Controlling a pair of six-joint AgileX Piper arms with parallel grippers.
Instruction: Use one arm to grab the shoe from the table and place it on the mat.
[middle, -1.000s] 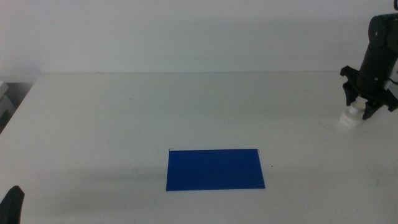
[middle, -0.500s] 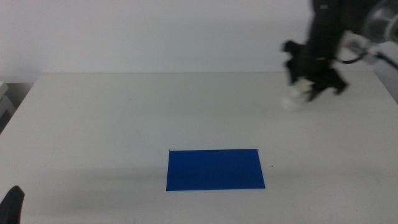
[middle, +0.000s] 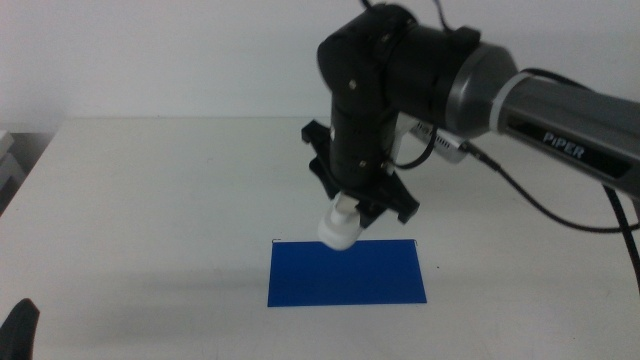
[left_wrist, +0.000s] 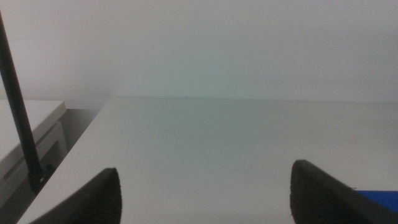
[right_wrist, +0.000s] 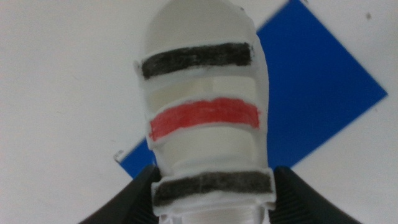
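My right arm (middle: 470, 85) reaches in from the right, and its gripper (middle: 352, 208) is shut on the white shoe (middle: 339, 227), held in the air just above the far edge of the dark blue mat (middle: 346, 271). In the right wrist view the shoe (right_wrist: 202, 99) shows its black and red straps between the jaws, with the mat (right_wrist: 311, 106) below and beyond it. The left gripper (middle: 18, 330) waits at the bottom left corner of the middle view; its jaws stand wide apart in the left wrist view (left_wrist: 205, 196) with nothing between them.
The white table (middle: 150, 200) spreads around the mat. A corner of the mat shows in the left wrist view (left_wrist: 379, 198). A lower surface lies past the table's left edge (left_wrist: 25, 137).
My right arm has swung from the far right of the table leftward and nearer, carrying the shoe to just above the mat's far edge. The left arm has not moved.
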